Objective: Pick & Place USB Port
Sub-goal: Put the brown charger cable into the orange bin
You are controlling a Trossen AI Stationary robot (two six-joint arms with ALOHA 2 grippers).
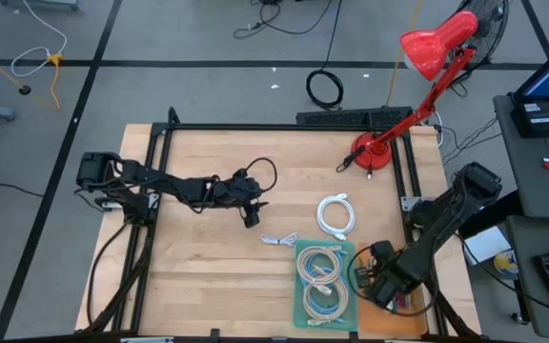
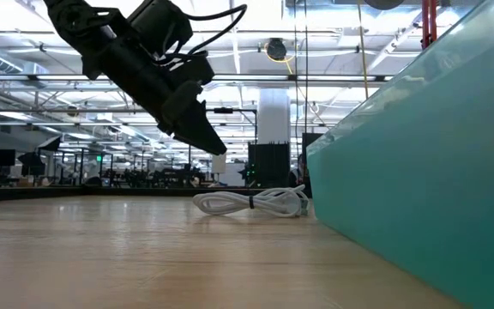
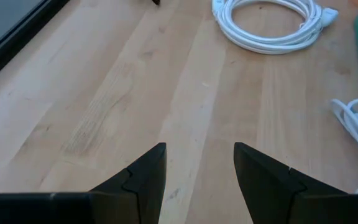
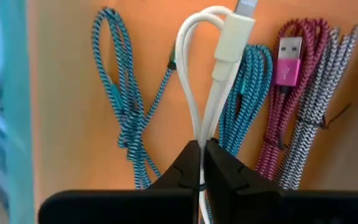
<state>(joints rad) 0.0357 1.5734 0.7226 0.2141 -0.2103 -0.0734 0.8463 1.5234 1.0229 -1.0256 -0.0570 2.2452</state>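
The right gripper (image 4: 202, 163) is sitting at the lower right of the high view, over an orange tray (image 4: 73, 124). Its fingers are pressed together, pinching a white cable (image 4: 197, 74). Blue, pink and grey cables are lying in the tray beneath it. The left gripper (image 3: 197, 171) is hanging over the middle of the wooden table (image 1: 208, 267), fingers spread, holding nothing. A coiled white cable (image 1: 335, 214) is lying just above the teal bin (image 1: 327, 281).

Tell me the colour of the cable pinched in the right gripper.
White cable, clearest in the right wrist view.
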